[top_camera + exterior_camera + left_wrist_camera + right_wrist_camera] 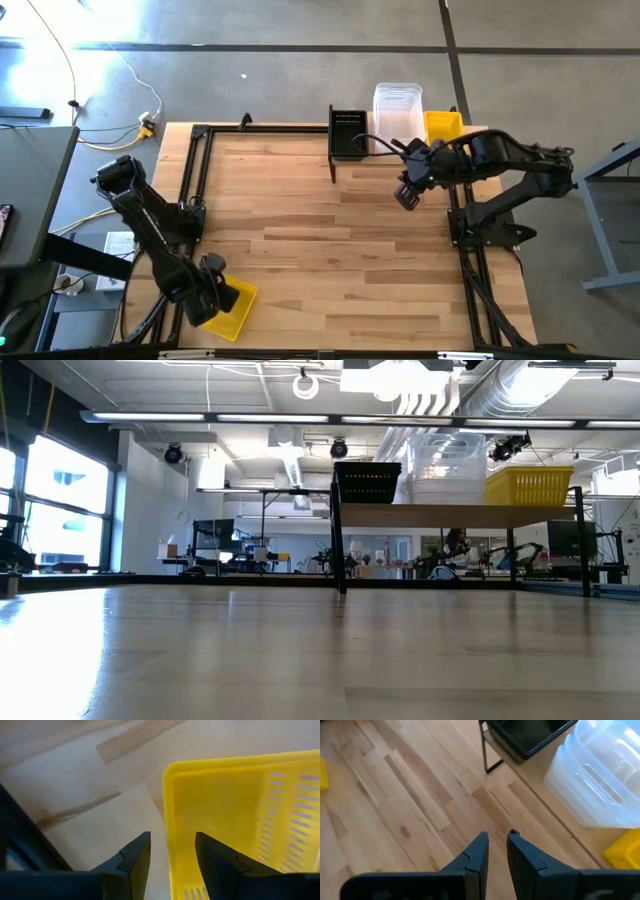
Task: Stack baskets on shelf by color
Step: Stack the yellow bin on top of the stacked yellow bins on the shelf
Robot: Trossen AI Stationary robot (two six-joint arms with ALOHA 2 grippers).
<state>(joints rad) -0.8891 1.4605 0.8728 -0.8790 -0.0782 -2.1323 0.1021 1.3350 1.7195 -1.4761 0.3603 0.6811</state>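
Pale wood planks make up the counter (320, 250), framed by black rails and standing on a grey floor. Along its far edge stands the shelf (455, 516), a narrow light-wood plank on a black metal frame. On the plank sit three groups side by side: black baskets (348, 132) toward the left arm's side, clear tubs (397, 108) in the middle, and yellow baskets (443, 127) toward the right arm's side. From table height the clear tubs rise highest of the three.

At the near left corner of the counter, the left end effector (170, 860) is down at one more yellow basket (228, 308), which lies apart from all the others. Its fingers straddle the basket's rim, one outside the wall and one inside, not yet gripping it.

The right end effector (497, 851) hangs above bare wood just in front of the shelf, near the clear tubs. Its fingers stand only a narrow gap apart, with nothing between them.
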